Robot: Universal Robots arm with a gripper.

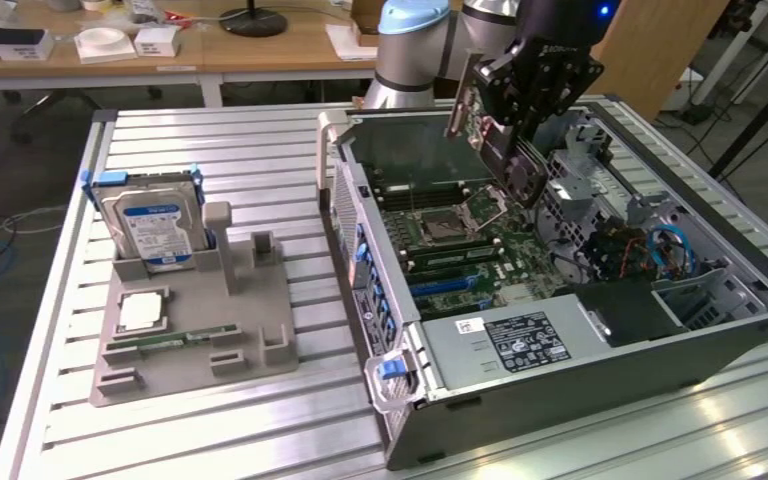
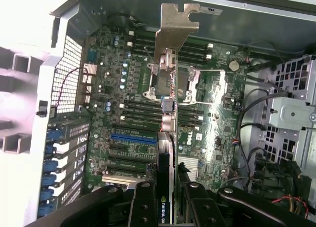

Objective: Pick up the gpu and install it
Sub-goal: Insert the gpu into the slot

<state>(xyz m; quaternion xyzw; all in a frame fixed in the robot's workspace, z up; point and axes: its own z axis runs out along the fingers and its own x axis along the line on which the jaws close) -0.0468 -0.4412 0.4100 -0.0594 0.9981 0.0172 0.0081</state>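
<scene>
While clamped between the fingers of the gripper [image 2: 167, 188], the gpu [image 2: 169, 74] hangs edge-on over the open case [image 1: 598, 400], its long axis running away from the wrist toward its silver bracket [image 2: 175, 24]; beneath, seemingly crosswise, lies the motherboard's blue slot [image 2: 132, 137].

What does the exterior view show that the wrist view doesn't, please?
Exterior view: the hard drive standing in a grey holder on the slatted table, beside the case. Wrist view: the gpu edge-on, seen against the CPU socket. Both: the gripper clamping the gpu above the open case's motherboard.
</scene>
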